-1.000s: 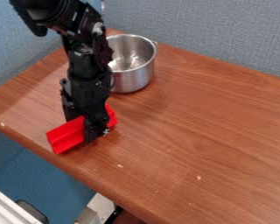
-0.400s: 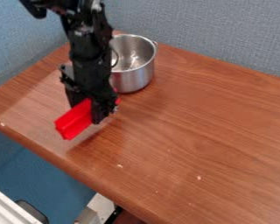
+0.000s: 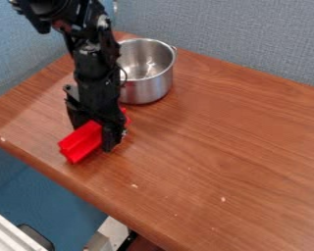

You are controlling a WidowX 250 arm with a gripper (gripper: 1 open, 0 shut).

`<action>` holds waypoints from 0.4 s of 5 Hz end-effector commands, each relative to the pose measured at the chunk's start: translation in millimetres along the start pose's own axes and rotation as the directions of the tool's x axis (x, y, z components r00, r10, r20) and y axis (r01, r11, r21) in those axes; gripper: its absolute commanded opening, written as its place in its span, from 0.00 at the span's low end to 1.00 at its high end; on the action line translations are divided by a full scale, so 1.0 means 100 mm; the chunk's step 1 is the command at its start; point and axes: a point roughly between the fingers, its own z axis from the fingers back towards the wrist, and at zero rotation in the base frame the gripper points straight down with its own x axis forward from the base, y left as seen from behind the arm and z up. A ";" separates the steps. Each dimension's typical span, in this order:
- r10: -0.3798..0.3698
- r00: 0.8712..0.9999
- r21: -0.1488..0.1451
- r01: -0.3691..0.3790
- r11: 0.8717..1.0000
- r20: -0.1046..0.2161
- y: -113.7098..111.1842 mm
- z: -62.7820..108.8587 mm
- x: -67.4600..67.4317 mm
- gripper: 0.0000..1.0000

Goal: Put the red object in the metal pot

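Lying at the left side of a reddish-brown wooden surface point(image 3: 232, 142), a bright red block point(image 3: 78, 145) shows its longer exposed part to the left of the black fingers point(image 3: 114, 135) of a robot arm point(image 3: 89, 34), slanting up from the near left toward the far right. Its left end projects plainly past the fingers, close to the surface's left edge, while a small patch of red appears on their other side, toward the pot. The fingers reach down over the block's middle and right portion, hiding much of it. Whether they stand apart or are clamped on the block cannot be told from this view, as the dark parts merge into one another.

At the lower left corner, beyond the wood's edge, sits a white item point(image 3: 8, 236), cut off by the frame. The black arm descends from the top left, roughly upright above the block.

Just right of the arm, a shiny metal pot point(image 3: 146, 90) stands upright on the surface, its round mouth facing up and its left side partly covered by the arm. The red block lies outside it, nearer the camera. Bare wood extends to the right, backed by a gray-blue textured panel point(image 3: 245, 34).
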 end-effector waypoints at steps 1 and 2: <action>0.013 1.000 0.008 -0.013 1.000 0.026 0.05 0.06 0.02 0.00; 0.006 1.000 0.006 -0.006 1.000 0.025 0.03 0.06 0.01 0.00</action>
